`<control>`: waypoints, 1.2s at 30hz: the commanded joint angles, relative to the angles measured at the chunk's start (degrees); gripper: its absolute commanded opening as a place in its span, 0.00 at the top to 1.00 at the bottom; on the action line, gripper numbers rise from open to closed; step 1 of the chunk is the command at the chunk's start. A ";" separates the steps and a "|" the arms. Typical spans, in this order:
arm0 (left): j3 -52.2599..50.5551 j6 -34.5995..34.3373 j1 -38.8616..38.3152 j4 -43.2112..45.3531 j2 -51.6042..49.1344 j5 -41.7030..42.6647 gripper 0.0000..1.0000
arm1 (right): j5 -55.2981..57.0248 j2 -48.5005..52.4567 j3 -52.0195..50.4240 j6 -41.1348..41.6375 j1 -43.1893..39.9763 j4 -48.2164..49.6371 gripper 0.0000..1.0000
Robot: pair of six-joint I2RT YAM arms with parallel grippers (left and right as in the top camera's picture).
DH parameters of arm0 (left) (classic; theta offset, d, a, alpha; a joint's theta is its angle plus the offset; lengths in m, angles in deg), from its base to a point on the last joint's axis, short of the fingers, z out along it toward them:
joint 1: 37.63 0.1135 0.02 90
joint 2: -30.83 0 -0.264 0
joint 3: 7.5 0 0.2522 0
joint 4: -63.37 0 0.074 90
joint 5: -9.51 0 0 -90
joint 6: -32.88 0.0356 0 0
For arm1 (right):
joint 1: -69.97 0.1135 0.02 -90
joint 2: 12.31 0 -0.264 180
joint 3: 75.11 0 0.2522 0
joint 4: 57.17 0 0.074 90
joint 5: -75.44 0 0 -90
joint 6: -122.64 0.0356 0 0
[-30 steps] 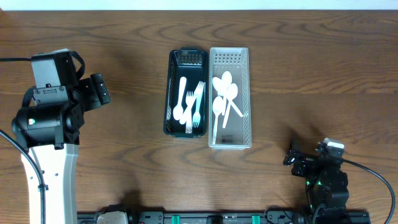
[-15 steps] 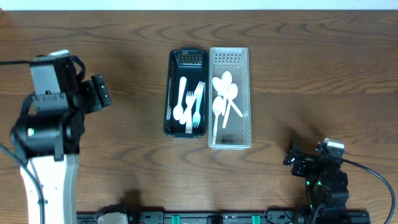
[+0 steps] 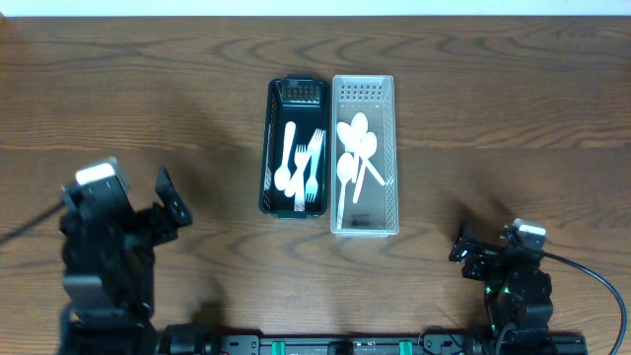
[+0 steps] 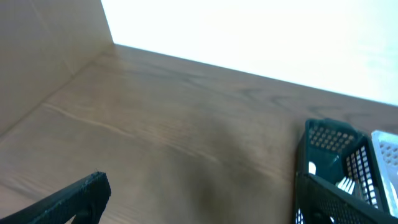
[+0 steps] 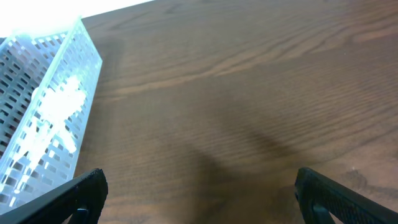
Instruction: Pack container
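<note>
A black mesh basket [image 3: 266, 148] holds white plastic forks [image 3: 312, 163] and a white spoon [image 3: 283, 158]. Beside it on the right, touching, a clear mesh basket [image 3: 395, 148] holds several white spoons [image 3: 357, 148]. My left gripper [image 3: 174, 200] is open and empty at the front left, well apart from the baskets. In the left wrist view the gripper [image 4: 199, 208] is open over bare wood, with the black basket [image 4: 336, 165] at the right. My right gripper [image 3: 465, 251] is open and empty at the front right. In the right wrist view the gripper [image 5: 199, 199] has the clear basket [image 5: 43, 106] at its left.
The wooden table [image 3: 493, 118] runs wide on both sides of the baskets. A tan wall panel [image 4: 43, 50] shows at the left in the left wrist view. The arm bases sit along the front edge.
My left arm has drawn back from the far left toward the table's front edge, still open and empty. The right arm and the baskets have not moved.
</note>
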 commanded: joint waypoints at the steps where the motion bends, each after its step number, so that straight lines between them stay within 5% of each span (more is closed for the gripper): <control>1: -11.80 -4.35 -0.22 5.66 7.30 -0.76 0.02 | 0.17 -0.59 -0.74 -0.26 -0.50 -0.09 0.01; 12: -39.28 -8.22 -0.22 18.21 26.82 -0.79 0.02 | 0.17 -0.59 -0.74 -0.26 -0.50 -0.09 0.01; 36: -44.96 -8.22 -0.22 14.78 31.26 -0.79 0.02 | 0.17 -0.59 -0.74 -0.26 -0.50 -0.09 0.01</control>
